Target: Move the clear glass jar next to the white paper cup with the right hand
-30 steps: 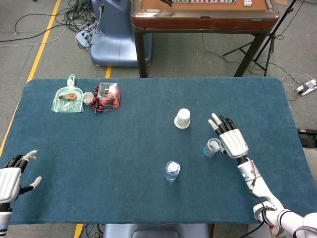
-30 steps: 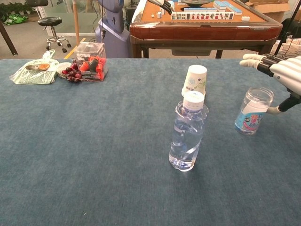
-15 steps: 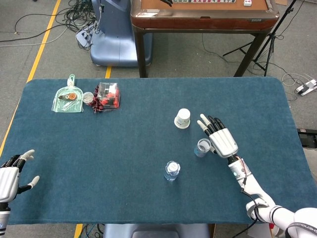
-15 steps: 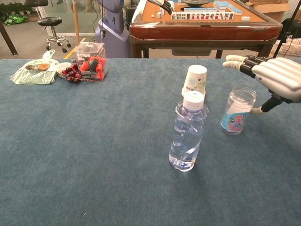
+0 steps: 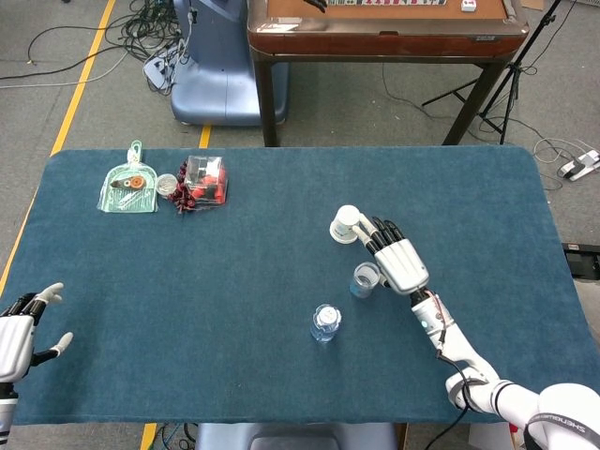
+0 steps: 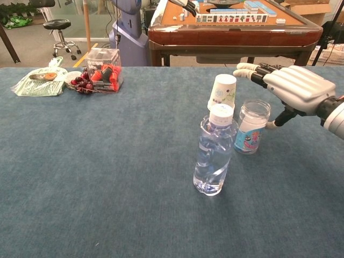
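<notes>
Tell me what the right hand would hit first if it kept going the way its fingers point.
Probably the white paper cup: the right hand's fingertips already sit beside it, pointing up-left; depth is unclear.

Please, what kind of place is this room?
Probably a robot lab or test room, not a home. Loose cables lie on a floor marked with yellow tape, a mahjong table stands behind the blue-covered work table, and a tripod stand is nearby.

A robot lab: cables (image 5: 56,42) trail over grey floor upper left, a blue machine base (image 5: 217,70) at top, a mahjong table (image 6: 228,24) behind the blue-clothed surface (image 5: 234,281).
</notes>
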